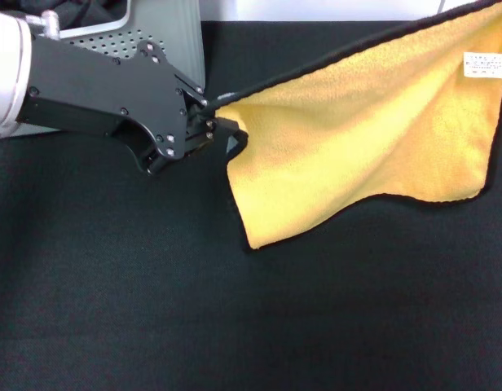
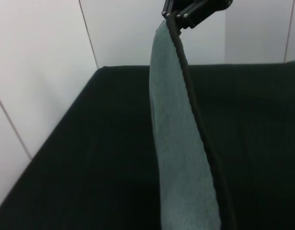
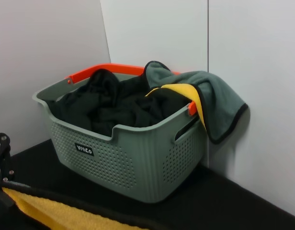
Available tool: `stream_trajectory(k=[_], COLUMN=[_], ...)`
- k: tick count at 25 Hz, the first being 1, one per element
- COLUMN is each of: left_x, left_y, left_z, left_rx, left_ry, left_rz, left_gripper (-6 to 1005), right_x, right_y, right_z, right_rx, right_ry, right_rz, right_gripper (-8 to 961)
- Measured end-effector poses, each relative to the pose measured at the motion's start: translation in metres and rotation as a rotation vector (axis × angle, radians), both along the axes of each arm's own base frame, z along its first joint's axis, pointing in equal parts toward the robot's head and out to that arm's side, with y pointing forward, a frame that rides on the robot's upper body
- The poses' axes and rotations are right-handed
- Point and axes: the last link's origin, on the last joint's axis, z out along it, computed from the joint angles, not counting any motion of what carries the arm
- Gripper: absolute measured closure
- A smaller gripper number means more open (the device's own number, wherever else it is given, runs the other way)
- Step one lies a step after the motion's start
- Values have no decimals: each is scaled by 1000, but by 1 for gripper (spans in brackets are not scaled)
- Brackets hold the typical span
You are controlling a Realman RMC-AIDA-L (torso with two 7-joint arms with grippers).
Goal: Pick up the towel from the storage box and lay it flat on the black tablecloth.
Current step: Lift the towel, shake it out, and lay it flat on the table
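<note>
The towel (image 1: 365, 138) hangs stretched above the black tablecloth (image 1: 153, 318), yellow-orange face up, white tag (image 1: 485, 64) near its far right corner. My left gripper (image 1: 209, 116) is shut on its left corner. In the left wrist view the towel's grey-green face (image 2: 178, 143) runs up to my right gripper (image 2: 174, 14), which is shut on the opposite corner. The towel's lower edge sags free. The storage box (image 3: 128, 148) with its black label (image 3: 84, 150) stands behind the left arm, at the head view's top left (image 1: 165, 32).
The box has an orange handle (image 3: 114, 69) and holds dark clothes (image 3: 119, 103). A second grey-green and yellow cloth (image 3: 214, 96) drapes over its rim. White walls (image 2: 42, 72) border the tablecloth at the back and side.
</note>
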Motion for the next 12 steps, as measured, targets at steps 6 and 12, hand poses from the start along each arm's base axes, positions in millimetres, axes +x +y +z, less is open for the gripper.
stream_trajectory(k=[6,12], left_x=[6,7], left_y=[-3,-4], left_z=[4,5], left_rx=[37,45], left_ry=[27,45], left_rz=[-40,-79], left_gripper=[978,979], right_x=[0,0], right_y=[1,0], right_z=[3,2], right_rx=[15,5], right_ry=[11,18], right_rz=[-3,-2], right_gripper=[916,914])
